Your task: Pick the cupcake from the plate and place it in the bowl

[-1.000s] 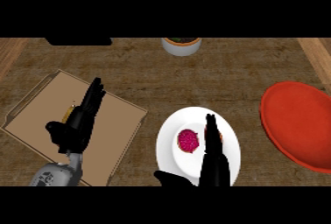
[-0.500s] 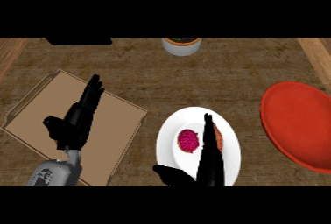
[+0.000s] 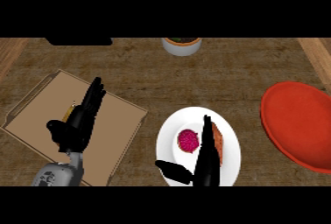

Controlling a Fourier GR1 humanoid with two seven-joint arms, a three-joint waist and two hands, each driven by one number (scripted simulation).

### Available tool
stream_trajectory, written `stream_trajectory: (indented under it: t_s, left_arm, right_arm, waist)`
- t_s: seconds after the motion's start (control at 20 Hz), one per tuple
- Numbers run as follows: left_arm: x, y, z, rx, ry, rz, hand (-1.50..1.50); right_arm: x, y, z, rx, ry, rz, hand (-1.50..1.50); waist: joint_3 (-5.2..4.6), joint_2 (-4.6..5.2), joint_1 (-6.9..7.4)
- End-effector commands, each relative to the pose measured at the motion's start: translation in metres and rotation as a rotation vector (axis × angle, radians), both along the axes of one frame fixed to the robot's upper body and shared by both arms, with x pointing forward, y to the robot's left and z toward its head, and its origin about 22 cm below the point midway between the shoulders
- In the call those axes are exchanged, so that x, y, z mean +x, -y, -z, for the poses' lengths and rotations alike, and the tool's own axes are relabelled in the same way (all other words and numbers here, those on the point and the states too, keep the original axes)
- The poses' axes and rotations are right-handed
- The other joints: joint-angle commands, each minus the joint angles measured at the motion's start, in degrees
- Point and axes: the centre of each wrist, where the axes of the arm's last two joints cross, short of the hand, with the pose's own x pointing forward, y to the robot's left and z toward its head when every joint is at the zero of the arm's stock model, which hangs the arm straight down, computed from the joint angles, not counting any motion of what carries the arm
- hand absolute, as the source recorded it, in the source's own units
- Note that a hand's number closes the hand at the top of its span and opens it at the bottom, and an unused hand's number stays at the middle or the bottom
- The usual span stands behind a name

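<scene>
- Our right hand (image 3: 207, 161) is spread over the white plate (image 3: 184, 119). Its fingers are straight and point to 12 o'clock, and it holds nothing.
- Since a second ago it has barely moved: its thumb is still out toward 9 o'clock, and the fingers reach about as far up the plate.
- The cupcake (image 3: 188, 140) has not moved. It sits on the plate just at 9 o'clock of our fingers and at 1 o'clock of the thumb, so it lies in the opening between them.
- We read this as the hand set up for the grasp but not yet closed. The pick and the carry are still to do.
- The red bowl (image 3: 297, 127) lies at 3 o'clock of the plate, apart from it.
- Our left hand (image 3: 77, 127) rests open over the tan tray (image 3: 119, 114), much as before.
- The cupcake has a round, bumpy magenta top. A brown-orange strip shows at 3 o'clock of the fingers, and we cannot tell whether it belongs to the cupcake.
- The plate is smooth and glossy, and the bowl is matte with a broad rim.
- The tray looks like flat cardboard with a raised edge, and the worktop (image 3: 213, 74) is rough, grainy brown.
</scene>
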Motion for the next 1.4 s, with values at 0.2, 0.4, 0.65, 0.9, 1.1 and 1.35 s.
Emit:
stream_trajectory:
  t_s: [0.2, 0.4, 0.65, 0.9, 1.1, 1.35]
  left_arm:
    - [0.000, 0.005, 0.008, 0.007, -0.001, -0.018, 0.00]
    - [-0.007, 0.005, 0.004, 0.008, 0.002, 0.001, 0.00]
    - [0.002, -0.006, 0.002, -0.005, 0.008, -0.011, 0.00]
    - [0.008, 0.002, -0.005, 0.005, 0.001, 0.013, 0.00]
    - [-0.003, 0.007, 0.010, -0.001, -0.007, 0.002, 0.00]
    - [0.006, 0.011, -0.003, -0.006, 0.009, 0.026, 0.00]
  right_arm:
    - [0.016, 0.001, 0.028, -0.109, -0.125, 0.062, -1.50]
    - [0.023, 0.006, 0.028, -0.103, -0.119, 0.021, -1.50]
    - [0.014, 0.003, 0.052, -0.164, -0.125, -0.117, 1.50]
    - [0.008, -0.013, 0.060, -0.239, -0.103, -0.193, 1.50]
    - [0.010, -0.030, 0.053, -0.171, -0.068, -0.172, 1.50]
    - [-0.068, 0.001, 0.044, -0.253, -0.001, -0.900, 1.50]
  waist:
    - [-0.02, 0.01, 0.03]
    - [-0.01, -0.02, 0.07]
    - [0.01, 0.09, 0.24]
    - [0.00, 0.05, 0.19]
    - [0.01, 0.05, 0.41]
    - [0.43, -0.03, 2.37]
